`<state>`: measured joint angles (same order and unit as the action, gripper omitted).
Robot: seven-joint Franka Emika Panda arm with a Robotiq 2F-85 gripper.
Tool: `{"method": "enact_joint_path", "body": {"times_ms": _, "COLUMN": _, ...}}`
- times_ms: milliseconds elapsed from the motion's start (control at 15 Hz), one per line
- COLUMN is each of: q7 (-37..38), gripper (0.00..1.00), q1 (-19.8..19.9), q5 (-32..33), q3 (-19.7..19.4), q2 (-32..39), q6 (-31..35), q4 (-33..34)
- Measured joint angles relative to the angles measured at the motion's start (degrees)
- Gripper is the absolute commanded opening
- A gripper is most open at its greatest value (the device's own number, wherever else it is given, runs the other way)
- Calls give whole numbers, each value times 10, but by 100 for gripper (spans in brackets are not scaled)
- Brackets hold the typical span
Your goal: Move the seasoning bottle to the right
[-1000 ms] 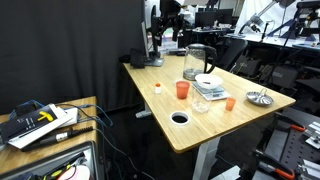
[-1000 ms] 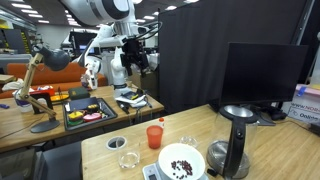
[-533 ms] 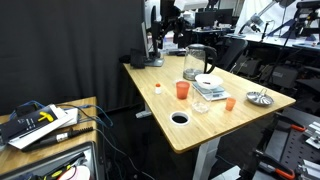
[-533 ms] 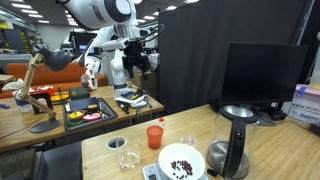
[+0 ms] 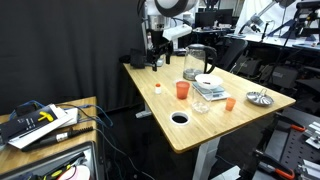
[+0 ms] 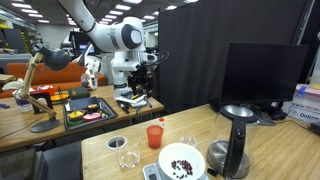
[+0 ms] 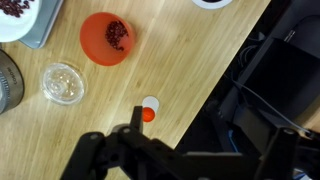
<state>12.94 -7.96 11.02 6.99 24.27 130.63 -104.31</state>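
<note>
Here, a small white-orange piece [image 7: 148, 109] sits beside the table edge [image 7: 205, 85].

No fully legible text, label, brand or number was recorded in any view at this resolution. A white carton [image 6: 308, 100] at the frame edge in an exterior view carried dark print, only partly legible. Small markings on the clutter of the side bench [image 5: 40, 118] in an exterior view were unreadable.

robotics lab, black curtain [image 5: 70, 40] backdrop, standing desk [image 5: 200, 135], monitor [image 6: 262, 75], cluttered workbenches [image 6: 60, 118] behind
</note>
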Motion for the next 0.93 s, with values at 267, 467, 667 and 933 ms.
{"method": "enact_joint_path", "body": {"times_ms": 267, "q7": -31, "gripper": 100, "q1": -1, "q5": -29, "q3": -3, "q2": 89, "q6": -28, "q4": 88}}
{"method": "enact_joint_path", "body": {"times_ms": 467, "q7": -39, "gripper": 100, "q1": -1, "q5": -41, "q3": -14, "q2": 152, "q6": -58, "q4": 155}}
{"method": "enact_joint_path", "body": {"times_ms": 667, "q7": -39, "gripper": 100, "q1": 0, "q5": -45, "q3": -31, "q2": 209, "q6": -88, "q4": 222}}
{"method": "enact_joint_path", "body": {"times_ms": 933, "q7": -39, "gripper": 100, "q1": 1, "q5": -56, "q3": -42, "q2": 274, "q6": -136, "q4": 312}}
